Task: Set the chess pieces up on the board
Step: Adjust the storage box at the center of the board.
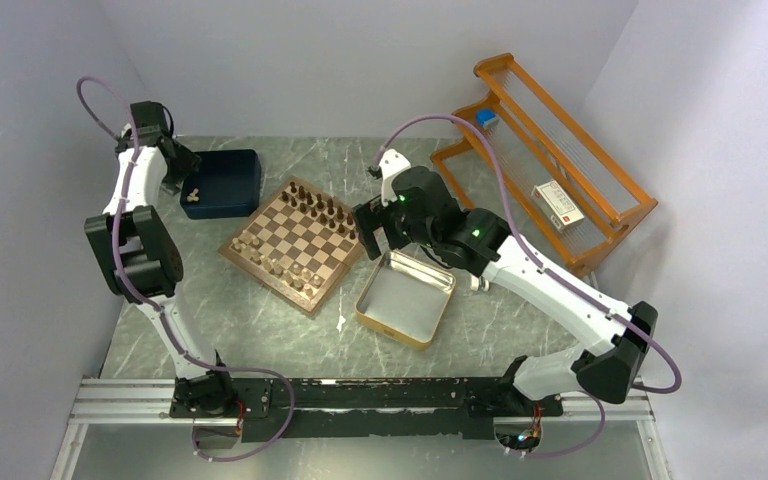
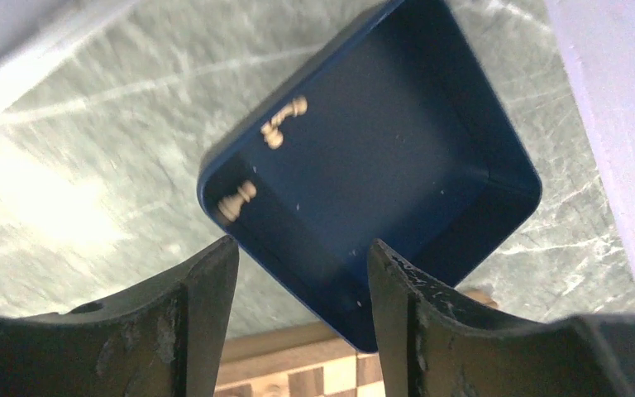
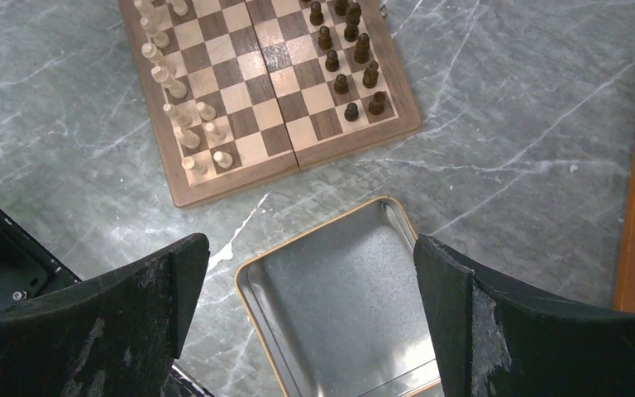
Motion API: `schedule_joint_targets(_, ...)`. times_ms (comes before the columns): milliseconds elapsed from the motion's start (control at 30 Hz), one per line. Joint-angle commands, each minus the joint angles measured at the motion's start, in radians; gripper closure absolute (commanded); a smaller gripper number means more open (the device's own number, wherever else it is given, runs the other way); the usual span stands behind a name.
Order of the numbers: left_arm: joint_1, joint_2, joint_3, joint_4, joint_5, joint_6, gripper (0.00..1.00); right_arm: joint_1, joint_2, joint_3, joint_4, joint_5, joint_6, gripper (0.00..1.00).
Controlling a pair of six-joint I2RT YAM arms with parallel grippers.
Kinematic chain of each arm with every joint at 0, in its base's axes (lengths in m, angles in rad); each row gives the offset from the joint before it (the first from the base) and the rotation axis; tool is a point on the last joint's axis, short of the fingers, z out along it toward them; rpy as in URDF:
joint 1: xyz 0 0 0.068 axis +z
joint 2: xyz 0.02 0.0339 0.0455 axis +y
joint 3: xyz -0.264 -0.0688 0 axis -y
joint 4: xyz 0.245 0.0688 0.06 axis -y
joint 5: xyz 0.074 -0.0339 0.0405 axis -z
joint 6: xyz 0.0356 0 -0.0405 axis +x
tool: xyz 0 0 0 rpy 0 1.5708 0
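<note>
The board (image 1: 265, 287) lies mid-table, turned like a diamond. Dark chess pieces (image 1: 315, 205) line its far side and pale ones (image 1: 275, 265) its near side. In the right wrist view the board (image 3: 240, 180) shows pale pieces (image 3: 183, 132) at the left and dark pieces (image 3: 347, 58) at the right. My left gripper (image 1: 185, 172) (image 2: 303, 256) hangs open and empty above the navy tray (image 2: 314, 289). Three pale pieces (image 2: 238, 198) lie in that tray. My right gripper (image 1: 372, 232) (image 3: 310, 248) is wide open, holding nothing, above the silver tin (image 3: 264, 314).
The gold-rimmed tin (image 1: 392, 335) sits right of the board, the navy tray (image 1: 235, 165) at its far left. An orange wooden rack (image 1: 550, 150) with a small box (image 1: 558, 205) stands at the back right. White walls close in on three sides.
</note>
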Motion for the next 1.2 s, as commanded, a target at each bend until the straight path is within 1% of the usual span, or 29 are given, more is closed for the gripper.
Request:
schedule_joint_targets(0, 0.004, -0.007, -0.042, -0.083, 0.067, -0.235, 0.35, -0.003, -0.047, -0.017, 0.013, 0.006, 0.018, 0.0)
schedule_joint_targets(100, -0.001, -0.007, -0.046, -0.115, 0.04, -0.238, 0.28, -0.003, -0.04, -0.007, 0.01, 0.007, 0.017, 0.0)
schedule_joint_targets(167, -0.002, -0.012, -0.062, -0.122, 0.039, -0.254, 0.26, -0.003, -0.035, 0.0, 0.003, 0.008, 0.019, 0.0)
schedule_joint_targets(367, -0.004, -0.028, -0.15, -0.087, 0.07, -0.338, 0.33, -0.003, -0.035, -0.009, 0.026, 0.0, 0.031, 0.0)
schedule_joint_targets(633, -0.043, 0.04, -0.109, -0.132, 0.017, -0.376, 0.38, -0.003, -0.027, -0.005, 0.031, 0.008, 0.034, 0.0)
schedule_joint_targets(800, -0.056, 0.083, -0.112, -0.105, -0.01, -0.392, 0.44, -0.003, -0.025, -0.004, 0.03, 0.012, 0.03, 0.0)
schedule_joint_targets(967, -0.068, 0.132, -0.057, -0.11, -0.048, -0.384, 0.49, -0.003, -0.02, -0.006, 0.036, 0.01, 0.027, 0.0)
schedule_joint_targets(1067, -0.07, 0.153, -0.033, -0.115, -0.074, -0.365, 0.56, -0.003, -0.018, -0.005, 0.036, 0.014, 0.022, 0.0)
schedule_joint_targets(1167, -0.069, 0.161, -0.022, -0.111, -0.097, -0.325, 0.68, -0.003, -0.017, -0.006, 0.039, 0.016, 0.017, 0.0)
